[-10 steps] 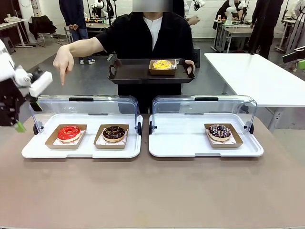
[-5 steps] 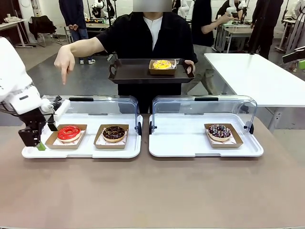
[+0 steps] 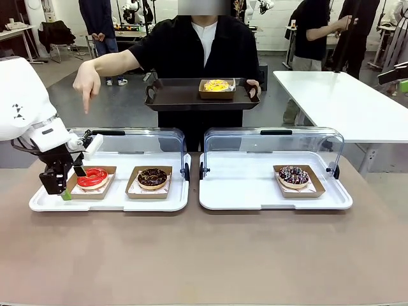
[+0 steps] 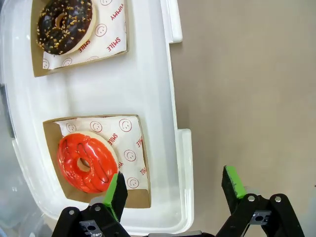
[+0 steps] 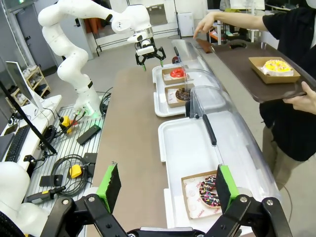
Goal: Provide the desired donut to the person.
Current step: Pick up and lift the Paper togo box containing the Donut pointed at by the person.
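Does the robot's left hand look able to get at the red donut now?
Probably yes. The clear lid is raised behind the tray, nothing covers the red donut, and the open left hand hangs just beside its box, over the tray's rim.

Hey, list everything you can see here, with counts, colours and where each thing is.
table: 1, tan, foreground
white trays: 2, clear lids raised, on table
brown tray: 1, dark brown, held by person
red donut: 1, red, left white tray
chocolate donut: 1, brown, same tray
sprinkled donut: 1, dark, right white tray
yellow donut: 1, yellow, brown tray
person: 1, black jacket, far side, pointing down; several more people in background
left hand: 1, black, green pads, open by red donut
right hand: 1, same, open, raised right
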Robot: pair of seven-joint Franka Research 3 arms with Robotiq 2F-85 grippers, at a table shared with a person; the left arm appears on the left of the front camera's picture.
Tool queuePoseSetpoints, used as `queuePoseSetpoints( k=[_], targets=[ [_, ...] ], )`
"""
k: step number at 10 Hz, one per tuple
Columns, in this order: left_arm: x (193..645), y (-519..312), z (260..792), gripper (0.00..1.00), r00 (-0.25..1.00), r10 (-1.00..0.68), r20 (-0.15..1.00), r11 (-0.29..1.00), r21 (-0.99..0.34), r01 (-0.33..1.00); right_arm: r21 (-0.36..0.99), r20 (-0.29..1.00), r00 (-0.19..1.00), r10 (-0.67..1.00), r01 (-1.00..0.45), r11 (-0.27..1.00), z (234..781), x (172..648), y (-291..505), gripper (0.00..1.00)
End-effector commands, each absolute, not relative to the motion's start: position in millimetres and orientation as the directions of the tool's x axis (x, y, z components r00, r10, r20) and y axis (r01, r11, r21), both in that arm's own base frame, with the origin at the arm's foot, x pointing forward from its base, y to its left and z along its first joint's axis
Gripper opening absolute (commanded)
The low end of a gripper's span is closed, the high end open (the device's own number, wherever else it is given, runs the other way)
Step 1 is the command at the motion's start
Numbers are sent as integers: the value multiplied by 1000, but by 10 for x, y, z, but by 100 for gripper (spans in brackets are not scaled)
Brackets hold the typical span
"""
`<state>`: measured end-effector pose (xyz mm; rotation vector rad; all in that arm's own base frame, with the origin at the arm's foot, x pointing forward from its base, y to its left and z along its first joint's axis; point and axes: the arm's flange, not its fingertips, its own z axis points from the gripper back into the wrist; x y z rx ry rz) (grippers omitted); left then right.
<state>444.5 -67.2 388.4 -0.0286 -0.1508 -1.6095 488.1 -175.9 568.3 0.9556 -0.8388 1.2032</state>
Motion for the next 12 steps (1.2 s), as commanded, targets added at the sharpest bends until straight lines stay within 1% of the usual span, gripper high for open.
queuePoseSetpoints(
  k=[1, 11, 12],
  targets=[
    [4406, -656, 3865, 100, -53, -994, 95, -45, 86, 995, 151, 914, 173, 366, -984, 90, 5667, 4878, -1757, 100],
    [4433, -673, 3866, 100, -50, -993, 106, -42, 76, 996, 151, 914, 173, 366, -984, 90, 5667, 4878, -1757, 100],
    [4430, -700, 3832, 100, -93, -989, 117, -85, 72, 994, 151, 914, 173, 366, -984, 90, 5667, 4878, -1757, 100]
  ],
)
